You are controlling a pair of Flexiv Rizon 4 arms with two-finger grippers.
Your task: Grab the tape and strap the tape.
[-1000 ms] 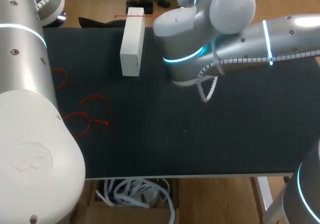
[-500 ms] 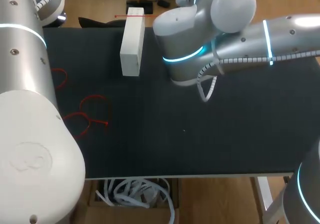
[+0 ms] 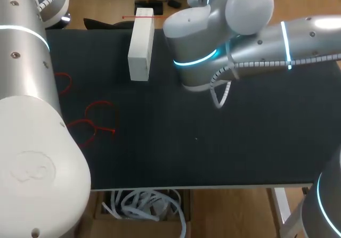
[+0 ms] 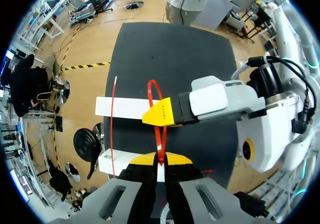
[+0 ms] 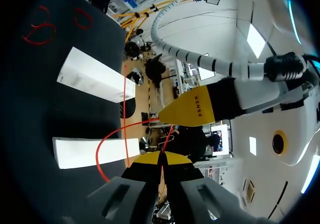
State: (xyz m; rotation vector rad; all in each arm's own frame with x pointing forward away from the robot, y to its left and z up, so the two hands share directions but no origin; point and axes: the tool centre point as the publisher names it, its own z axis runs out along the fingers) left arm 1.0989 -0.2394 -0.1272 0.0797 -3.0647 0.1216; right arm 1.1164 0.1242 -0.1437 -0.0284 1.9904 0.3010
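A thin red tape strap (image 4: 156,103) hangs in a loop above the dark table (image 3: 160,142). My left gripper (image 4: 159,158) is shut on its lower end. My right gripper's yellow fingertip (image 4: 162,115) meets the same loop from the side. In the right wrist view my right gripper (image 5: 161,159) is shut on the red strap (image 5: 107,139), with the left gripper's yellow fingertip (image 5: 195,109) just ahead of it. Neither gripper shows in the head view; the right arm's body (image 3: 213,41) hides them.
A long white box (image 3: 141,46) lies at the table's back, with a straight red strap (image 3: 137,17) across its far end. Several looped red straps (image 3: 98,118) lie at the table's left. A second white box (image 5: 95,151) shows near the first (image 5: 95,76).
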